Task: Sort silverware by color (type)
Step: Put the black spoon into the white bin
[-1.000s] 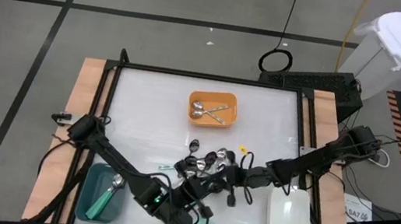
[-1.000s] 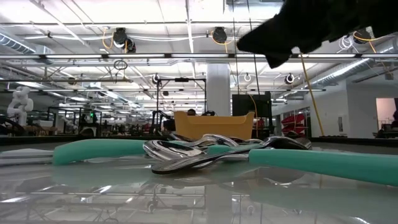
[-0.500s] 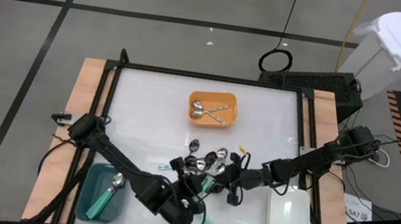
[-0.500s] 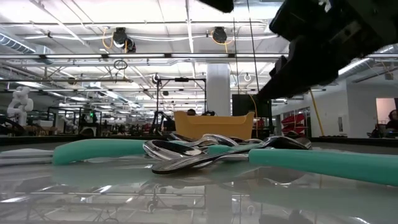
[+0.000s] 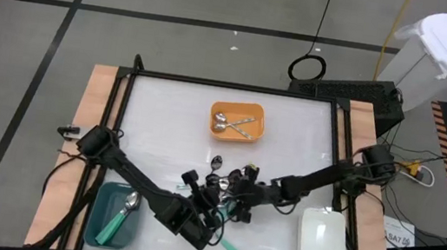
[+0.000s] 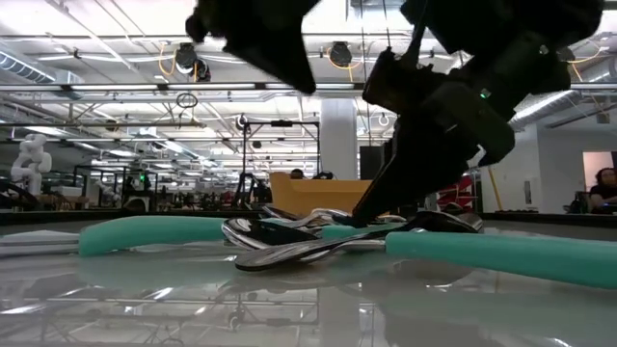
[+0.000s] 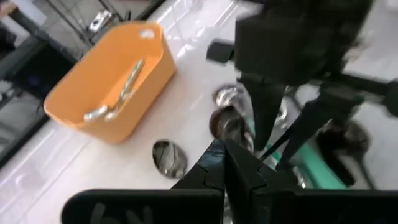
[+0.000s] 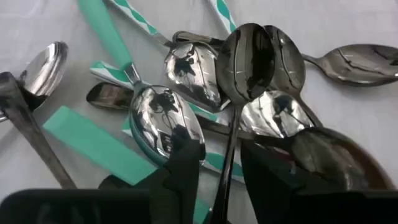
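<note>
My right gripper (image 8: 217,171) sits low over the spoon pile (image 5: 233,183), fingers parted narrowly with a black spoon's handle (image 8: 227,168) running between them; I cannot tell whether they touch it. My left gripper (image 7: 227,165) is pinched shut, empty, just beside the pile. From the pile, the orange tray (image 5: 238,120) with two silver spoons lies across bare table; the teal tray (image 5: 114,215) and white tray (image 5: 323,242) flank it.
</note>
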`<state>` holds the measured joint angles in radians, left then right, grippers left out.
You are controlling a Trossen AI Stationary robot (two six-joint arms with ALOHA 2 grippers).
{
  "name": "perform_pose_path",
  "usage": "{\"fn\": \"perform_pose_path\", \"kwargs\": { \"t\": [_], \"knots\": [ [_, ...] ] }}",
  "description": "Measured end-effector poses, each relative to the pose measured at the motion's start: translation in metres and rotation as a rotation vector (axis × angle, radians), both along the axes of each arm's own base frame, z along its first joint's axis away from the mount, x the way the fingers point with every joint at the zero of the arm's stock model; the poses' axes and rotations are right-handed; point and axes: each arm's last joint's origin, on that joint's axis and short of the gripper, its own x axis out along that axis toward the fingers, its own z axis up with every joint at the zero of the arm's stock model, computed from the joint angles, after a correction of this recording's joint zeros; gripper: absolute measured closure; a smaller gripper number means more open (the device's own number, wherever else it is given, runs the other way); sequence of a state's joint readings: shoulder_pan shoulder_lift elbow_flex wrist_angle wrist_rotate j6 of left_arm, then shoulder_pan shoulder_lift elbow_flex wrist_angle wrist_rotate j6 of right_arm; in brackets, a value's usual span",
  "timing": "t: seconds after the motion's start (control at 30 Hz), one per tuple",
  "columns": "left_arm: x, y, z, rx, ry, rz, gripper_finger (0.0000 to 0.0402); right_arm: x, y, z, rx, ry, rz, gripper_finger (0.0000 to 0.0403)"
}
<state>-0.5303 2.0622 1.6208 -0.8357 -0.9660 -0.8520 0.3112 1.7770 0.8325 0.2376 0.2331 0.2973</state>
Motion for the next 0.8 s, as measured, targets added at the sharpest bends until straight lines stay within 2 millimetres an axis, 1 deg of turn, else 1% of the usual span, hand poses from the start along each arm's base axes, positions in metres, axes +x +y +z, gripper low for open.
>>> {"fn": "perform_pose_path", "kwargs": {
  "t": [0.07, 0.17, 0.43, 0.53, 0.73, 0.8],
  "knots": [
    [-0.0016, 0.0007, -0.0039, -0.010, 0.011, 0.005, 0.0401, 0.0014, -0.0008, 0.0005, -0.010, 0.021, -0.002, 0.0279],
    [-0.0014, -0.0006, -0.0039, -0.024, 0.007, 0.001, 0.0401, 0.0003, -0.0010, 0.0000, -0.025, 0.037, 0.007, 0.0278],
    [0.0007, 0.0004, -0.0036, -0.027, -0.001, -0.001, 0.0401, -0.0015, -0.0044, -0.0017, -0.041, 0.070, 0.005, 0.0297],
    [0.0015, 0.0016, -0.0034, -0.029, -0.003, 0.003, 0.0401, -0.0016, -0.0051, -0.0019, -0.040, 0.073, 0.003, 0.0319],
    [0.0017, 0.0017, -0.0034, -0.029, -0.005, 0.004, 0.0401, -0.0027, -0.0054, -0.0028, -0.036, 0.088, -0.007, 0.0386],
    [0.0017, 0.0017, -0.0034, -0.029, -0.005, 0.004, 0.0401, -0.0029, -0.0055, -0.0027, -0.037, 0.090, -0.007, 0.0395]
  ]
}}
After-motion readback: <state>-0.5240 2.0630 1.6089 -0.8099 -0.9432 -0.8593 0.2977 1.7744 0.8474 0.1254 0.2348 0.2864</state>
